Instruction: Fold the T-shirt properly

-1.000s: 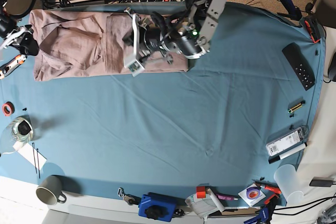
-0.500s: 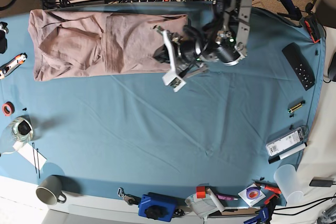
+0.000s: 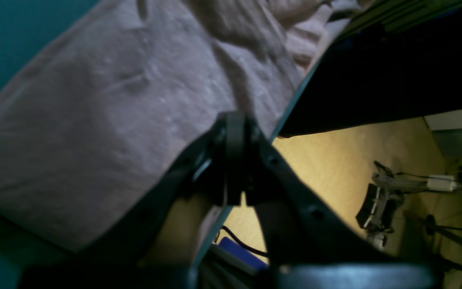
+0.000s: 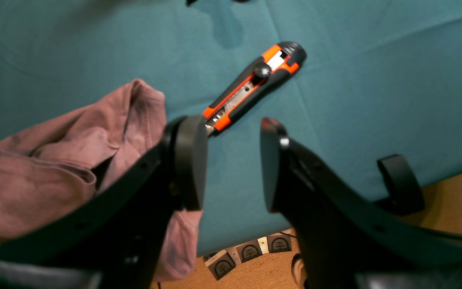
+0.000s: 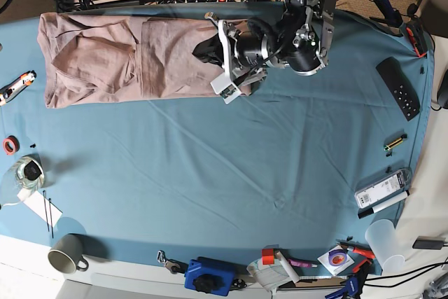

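T-shirt lies flat along the far edge of the counter, on the teal cloth, spread lengthwise as a long rectangle. Its near-left corner ends just right of the utility knife; its other end runs under the left arm. A vertical fold line splits it roughly mid-length, and wrinkles bunch up in the left half.

Left pincer sits over the right end of the T-shirt, well above the fabric. In the left wrist view the pincer has its tips pressed together, with the T-shirt filling the frame behind and to the left of them. No fabric is caught between the tips. The counter edge runs diagonally just behind the tips, with floor beyond.

Right pincer is not in the base view. In the right wrist view it is spread, nothing between its fingers. It hangs over the counter edge at the T-shirt's corner: a bunched, folded-over part of the T-shirt lies to the left of and partly under the left-hand finger, not between the two. The orange-black utility knife lies on the bare cloth just beyond the finger gap, pointing diagonally, beside the T-shirt but apart from it.

Near edge of the counter: a mug and a blue tool, both well apart from the T-shirt. A remote lies at the far right.
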